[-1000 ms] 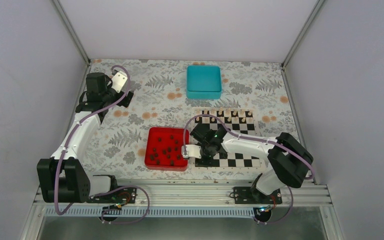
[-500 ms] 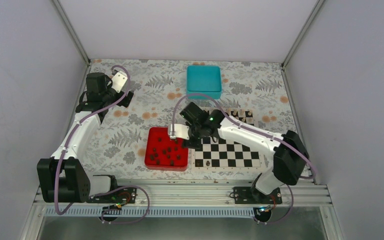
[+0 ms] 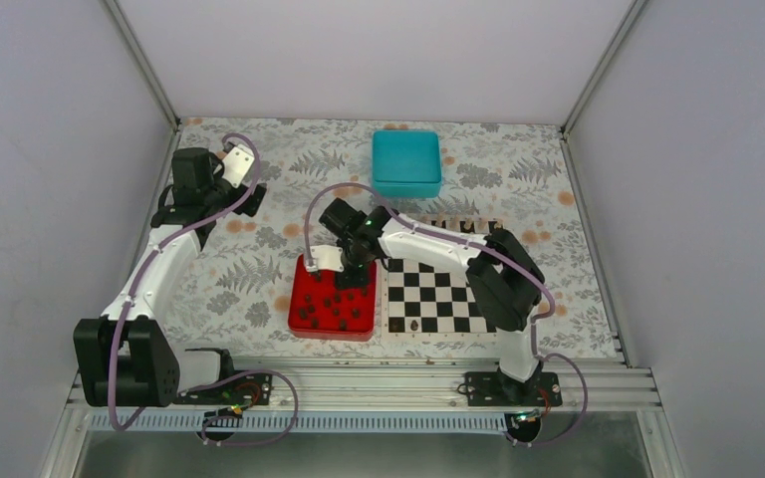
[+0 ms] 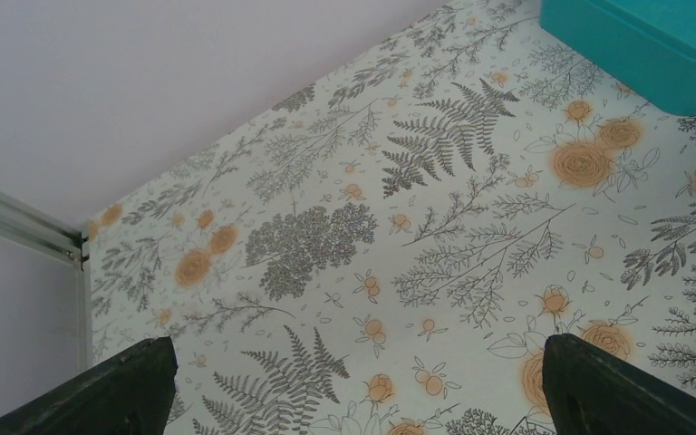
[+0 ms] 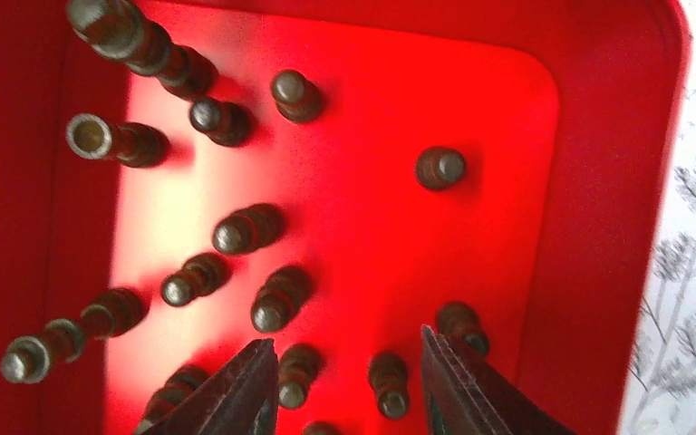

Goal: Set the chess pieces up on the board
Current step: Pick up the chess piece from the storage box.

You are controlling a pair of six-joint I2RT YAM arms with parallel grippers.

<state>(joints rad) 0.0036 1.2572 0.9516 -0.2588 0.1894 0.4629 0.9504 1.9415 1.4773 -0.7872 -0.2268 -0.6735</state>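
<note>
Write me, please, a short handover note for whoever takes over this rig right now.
Left gripper: open, empty, above the floral tablecloth at far left.
Right gripper: open, empty, hovering over the red tray.
Dark chess pieces: nearly all in the tray.
Done: two dark pieces stand on the near row of the board.
Left: move the rest from tray to board.

Tray (image 5: 598,227) bright red; chess pieces (image 5: 247,228) inside dark brown. At tray's 3 o'clock, board (image 3: 448,304) black-white checkered. Box (image 3: 406,162) teal. Table cover (image 4: 471,236): grey ferns, orange roses on white.
</note>
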